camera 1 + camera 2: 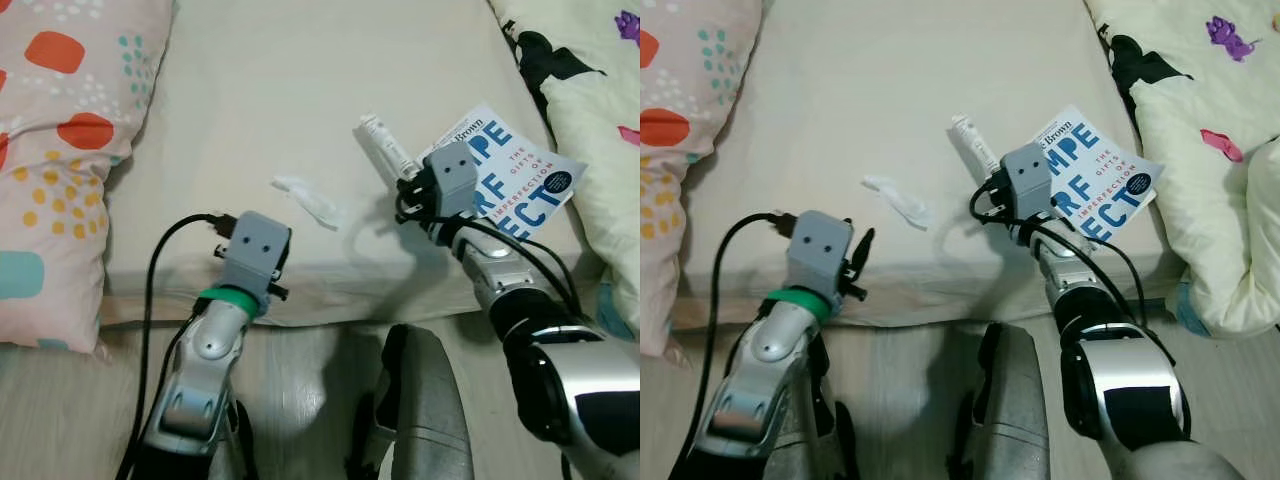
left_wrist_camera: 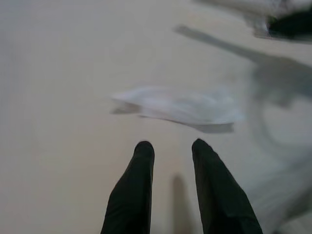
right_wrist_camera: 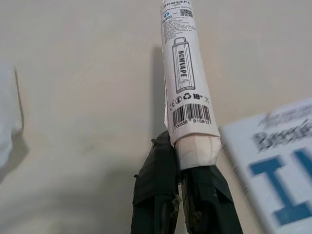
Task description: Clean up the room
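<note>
Crumpled white tissue (image 1: 898, 200) lying on cream bed sheet (image 1: 890, 90). Right of tissue: white cylindrical tube (image 1: 975, 145), right end effector (image 1: 992, 186) at its near end, white-and-blue paperback book (image 1: 1095, 175) beyond.

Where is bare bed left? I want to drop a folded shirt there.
The widest bare sheet lies beyond the tissue, between the spotted pillow and the patterned quilt. Crowded: near edge, where the right gripper pinches the white tube beside the book; the left gripper faces the tissue.
</note>
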You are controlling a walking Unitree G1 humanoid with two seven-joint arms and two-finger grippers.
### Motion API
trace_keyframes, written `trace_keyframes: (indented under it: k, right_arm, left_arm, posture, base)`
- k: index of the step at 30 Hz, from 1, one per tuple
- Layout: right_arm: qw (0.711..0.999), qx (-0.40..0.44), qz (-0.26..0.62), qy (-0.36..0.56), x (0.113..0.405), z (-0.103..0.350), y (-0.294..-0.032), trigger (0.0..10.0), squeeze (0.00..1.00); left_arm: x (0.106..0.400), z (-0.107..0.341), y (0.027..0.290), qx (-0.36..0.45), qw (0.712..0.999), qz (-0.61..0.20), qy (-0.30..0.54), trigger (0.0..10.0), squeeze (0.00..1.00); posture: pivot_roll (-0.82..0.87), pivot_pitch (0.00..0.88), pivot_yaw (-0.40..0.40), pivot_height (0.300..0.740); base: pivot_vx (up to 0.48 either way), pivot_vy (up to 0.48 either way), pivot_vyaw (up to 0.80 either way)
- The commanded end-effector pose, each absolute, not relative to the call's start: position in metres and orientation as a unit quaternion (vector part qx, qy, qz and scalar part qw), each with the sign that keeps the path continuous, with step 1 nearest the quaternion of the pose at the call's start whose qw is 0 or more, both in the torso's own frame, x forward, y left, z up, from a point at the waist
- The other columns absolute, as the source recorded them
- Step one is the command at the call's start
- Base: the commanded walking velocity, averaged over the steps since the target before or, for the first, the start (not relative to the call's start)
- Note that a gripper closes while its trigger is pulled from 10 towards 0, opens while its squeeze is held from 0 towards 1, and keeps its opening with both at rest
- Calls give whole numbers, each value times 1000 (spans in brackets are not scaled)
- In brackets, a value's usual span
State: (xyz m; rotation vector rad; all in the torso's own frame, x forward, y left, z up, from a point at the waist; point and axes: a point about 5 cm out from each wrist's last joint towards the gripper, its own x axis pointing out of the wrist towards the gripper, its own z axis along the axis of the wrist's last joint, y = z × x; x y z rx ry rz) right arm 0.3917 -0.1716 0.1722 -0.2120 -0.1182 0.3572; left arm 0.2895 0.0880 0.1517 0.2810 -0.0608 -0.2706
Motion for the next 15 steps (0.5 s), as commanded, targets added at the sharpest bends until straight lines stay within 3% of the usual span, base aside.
trace_keyframes:
  k: [1,3,4,9,10,15]
  right_arm:
    - [978,-103,163,-75,388,171,-181,0,0]
    - [978,-110,149,-93,385,173,-185,0,0]
    - [978,-113,136,-109,382,174,-189,10000,0]
    - [976,-141,71,-149,359,168,-214,10000,0]
    - [976,-144,57,-152,353,166,-222,10000,0]
    - [977,-151,29,-148,338,161,-241,10000,0]
  left_arm:
    - [290,138,78,148,977,-155,-5,10000,0]
    - [294,136,71,150,976,-160,-1,10000,0]
    - [298,135,65,150,975,-162,0,10000,0]
    - [313,136,50,161,975,-150,-10,10000,0]
    - [317,135,48,158,977,-144,-8,10000,1000]
    - [327,135,48,161,979,-121,-10,10000,1000]
  posture:
    - [59,260,-18,495]
    - [37,258,-17,495]
    - [33,258,-17,495]
    - [-41,263,1,495]
    - [-66,267,9,495]
    - [-106,271,17,495]
  base:
    - [0,0,0]
    - [0,0,0]
    - [0,0,0]
    - [0,0,0]
    - [0,0,0]
    - [0,0,0]
